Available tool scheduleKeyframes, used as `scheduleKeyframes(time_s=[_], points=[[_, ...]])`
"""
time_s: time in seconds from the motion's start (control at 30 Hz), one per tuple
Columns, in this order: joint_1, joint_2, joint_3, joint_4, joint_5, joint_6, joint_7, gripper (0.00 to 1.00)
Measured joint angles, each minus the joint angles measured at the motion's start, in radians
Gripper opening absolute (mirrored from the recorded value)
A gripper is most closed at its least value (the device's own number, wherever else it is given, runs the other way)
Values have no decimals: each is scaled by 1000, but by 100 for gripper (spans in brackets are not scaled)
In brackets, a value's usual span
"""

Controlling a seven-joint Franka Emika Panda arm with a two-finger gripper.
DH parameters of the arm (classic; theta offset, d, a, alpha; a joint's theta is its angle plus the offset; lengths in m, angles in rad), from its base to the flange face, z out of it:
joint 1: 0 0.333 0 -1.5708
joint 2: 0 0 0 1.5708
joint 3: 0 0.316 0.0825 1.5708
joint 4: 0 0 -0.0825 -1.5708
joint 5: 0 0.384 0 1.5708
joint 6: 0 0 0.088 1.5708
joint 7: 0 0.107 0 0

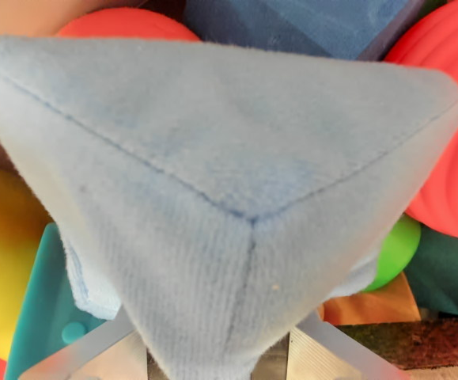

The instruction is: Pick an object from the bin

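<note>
Up close, the wrist view is almost filled by a light blue plush block (229,182), a soft, fuzzy thing with stitched seams that meet at one corner near the centre of the picture. It narrows toward six o'clock, where it sits between the two metal fingers (94,352) of the gripper (213,360). The fingers show as pale grey slanted plates at seven and five o'clock, spread to either side of the plush and apparently pressing on it; the contact points are hidden by the fabric, so a firm grip cannot be confirmed, though the block looks held. The arm is not visible beyond these fingers.

Around the block lies a crowded bin of toys. One yellow ball (3,253), smooth and glossy, sits at nine o'clock. One teal plastic piece (35,317) lies at eight o'clock, just beside the left finger plate. One small green ball (399,249) peeks out at four o'clock. Two red rounded shapes show: one red ball (126,24) at eleven o'clock and a larger ribbed red ball (450,142) at three o'clock. One dark blue block (292,24) sits at twelve o'clock. An orange piece (379,305) and a dark green shape (450,273) lie at four o'clock.
</note>
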Motion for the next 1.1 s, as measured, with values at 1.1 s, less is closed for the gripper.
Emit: scheduleKeyframes(time_s=[1.1], points=[[0,-129,-2,-1,-1,-123,0,0]])
